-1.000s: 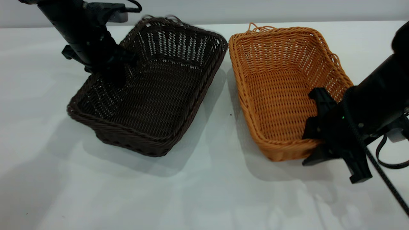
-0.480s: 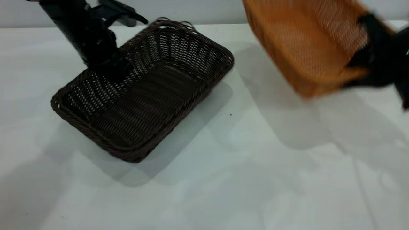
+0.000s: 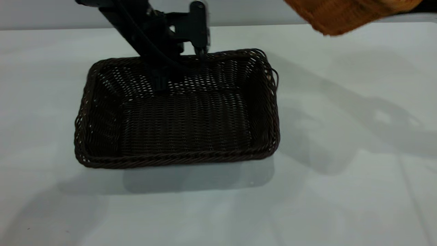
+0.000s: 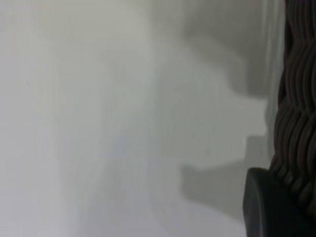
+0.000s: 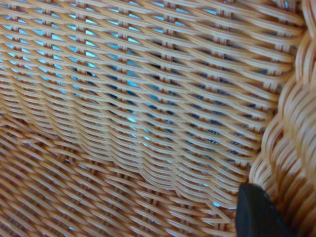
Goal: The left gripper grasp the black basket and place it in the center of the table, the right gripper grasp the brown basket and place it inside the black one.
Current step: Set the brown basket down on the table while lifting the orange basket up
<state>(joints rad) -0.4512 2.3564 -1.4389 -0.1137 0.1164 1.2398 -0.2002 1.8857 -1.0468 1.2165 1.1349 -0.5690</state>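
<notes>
The black basket [image 3: 177, 116] is held tilted just over the white table [image 3: 341, 191], near its middle, long side towards the camera. My left gripper [image 3: 160, 73] is at the basket's far rim and shut on it. In the left wrist view one black finger [image 4: 266, 210] lies against the dark braided rim [image 4: 298, 98]. The brown basket [image 3: 344, 13] hangs in the air at the top right, partly out of the exterior view. My right gripper is out of the exterior view. In the right wrist view its finger [image 5: 254, 212] presses the brown basket's woven wall [image 5: 138, 113] beside the braided rim [image 5: 291, 128].
Shadows of the raised basket and arm fall on the table right of the black basket. A pale wall [image 3: 239, 12] runs behind the table's far edge.
The black basket has turned square to the camera and moved right to the table's middle in the left gripper. The right gripper has lifted the brown basket off the table, up and to the right.
</notes>
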